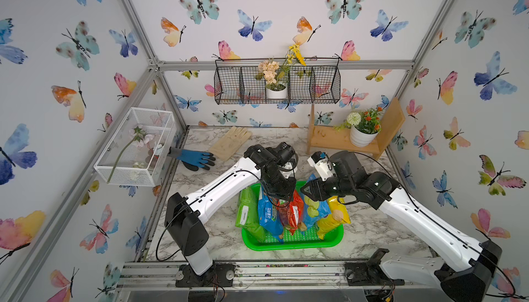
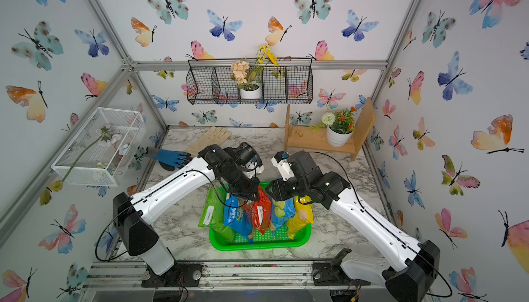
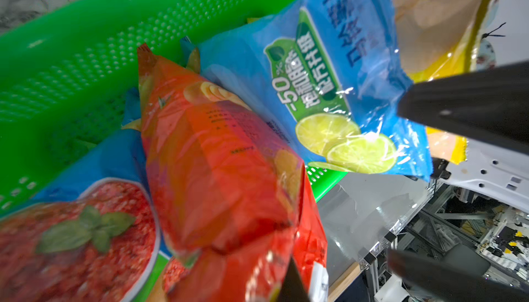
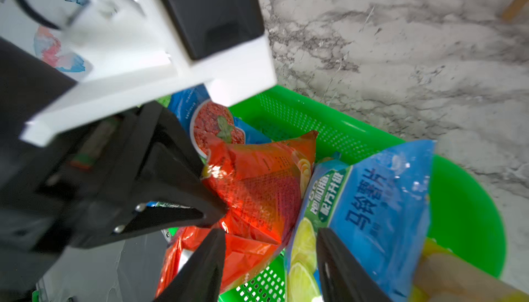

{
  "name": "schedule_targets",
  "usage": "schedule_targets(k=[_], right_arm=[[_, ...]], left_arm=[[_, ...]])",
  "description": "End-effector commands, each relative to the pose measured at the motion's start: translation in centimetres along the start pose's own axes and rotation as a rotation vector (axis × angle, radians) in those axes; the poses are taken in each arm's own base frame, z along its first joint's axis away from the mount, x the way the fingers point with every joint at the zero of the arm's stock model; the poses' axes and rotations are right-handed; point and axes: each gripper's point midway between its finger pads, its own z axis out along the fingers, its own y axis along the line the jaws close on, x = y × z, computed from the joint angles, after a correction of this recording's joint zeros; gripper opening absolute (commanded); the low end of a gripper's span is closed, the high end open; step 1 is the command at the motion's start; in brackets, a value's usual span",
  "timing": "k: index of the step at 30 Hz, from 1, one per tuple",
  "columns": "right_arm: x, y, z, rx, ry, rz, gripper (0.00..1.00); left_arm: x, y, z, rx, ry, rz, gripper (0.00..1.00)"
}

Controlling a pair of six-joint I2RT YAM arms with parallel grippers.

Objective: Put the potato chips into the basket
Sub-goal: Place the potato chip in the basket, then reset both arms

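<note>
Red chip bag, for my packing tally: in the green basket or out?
In: the red bag stands on end, its bottom inside the basket walls.

A red bag [image 3: 217, 157] lies in the green basket [image 3: 86, 57], overlapping a tomato bag [image 3: 86, 229] at its seven o'clock. A lime bag [image 3: 329, 85] leans at its two o'clock, with a yellow bag [image 3: 435, 14] behind that. The left end effector [image 3: 395, 183] is nearly closed, its fingers [image 3: 472, 108] slightly apart, gripping nothing.

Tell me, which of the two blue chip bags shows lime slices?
The blue bag between the red bag and the yellow bag; the other blue bag, beside the green bag, pictures a tomato bowl.
</note>
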Motion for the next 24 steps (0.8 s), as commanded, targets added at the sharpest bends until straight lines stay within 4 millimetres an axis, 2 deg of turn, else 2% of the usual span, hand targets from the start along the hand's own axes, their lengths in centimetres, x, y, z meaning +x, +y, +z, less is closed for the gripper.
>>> schedule_targets(k=[1,5,8,10,12,13,15,16,18,20,22,24], right_arm=[[-1.9,-0.4,-3.5,0.093,-0.086,-0.045,0.65],[-3.7,-1.5,-6.2,0.201,-0.176,-0.068,0.79],[-5.3,-3.1,-8.3,0.316,-0.292,-0.057,0.85],[-6.8,-3.0,-9.5,0.316,-0.417,-0.049,0.86],[-7.8,-2.7,-10.7,0.296,-0.534,-0.038,0.80],[-8.6,-2.2,-11.6,0.265,-0.624,-0.042,0.81],[-9.2,-1.3,-13.3,0.233,-0.723,-0.110,0.97],[-9.6,-1.2,-13.9,0.243,-0.754,-0.129,0.98],[-10.4,-2.7,-14.4,0.357,-0.767,-0.125,1.00],[-10.9,-4.1,-14.0,0.467,-0.738,-0.151,0.98],[-11.2,-5.0,-13.3,0.533,-0.735,-0.185,0.98],[-11.0,-6.4,-13.1,0.608,-0.764,-0.196,0.98]], left_arm=[[-1.5,0.6,-3.8,-0.061,-0.099,0.008,0.63],[-2.9,0.6,-9.8,-0.057,-0.242,-0.006,0.97],[-4.6,1.8,-14.9,-0.079,-0.453,-0.034,0.99],[-5.8,2.3,-18.5,-0.085,-0.622,-0.047,0.99],[-6.5,3.5,-20.8,-0.136,-0.756,-0.064,0.99],[-6.8,4.1,-22.0,-0.175,-0.826,-0.061,0.99],[-7.1,4.2,-24.1,-0.215,-0.932,-0.016,0.99],[-7.1,4.2,-25.0,-0.229,-0.972,-0.002,0.99],[-6.8,4.7,-27.0,-0.270,-1.067,0.017,0.99],[-6.7,5.2,-27.3,-0.297,-1.125,0.042,0.99],[-6.4,5.4,-26.3,-0.303,-1.145,0.120,0.99],[-6.0,8.0,-25.2,-0.373,-1.191,0.068,0.99]])
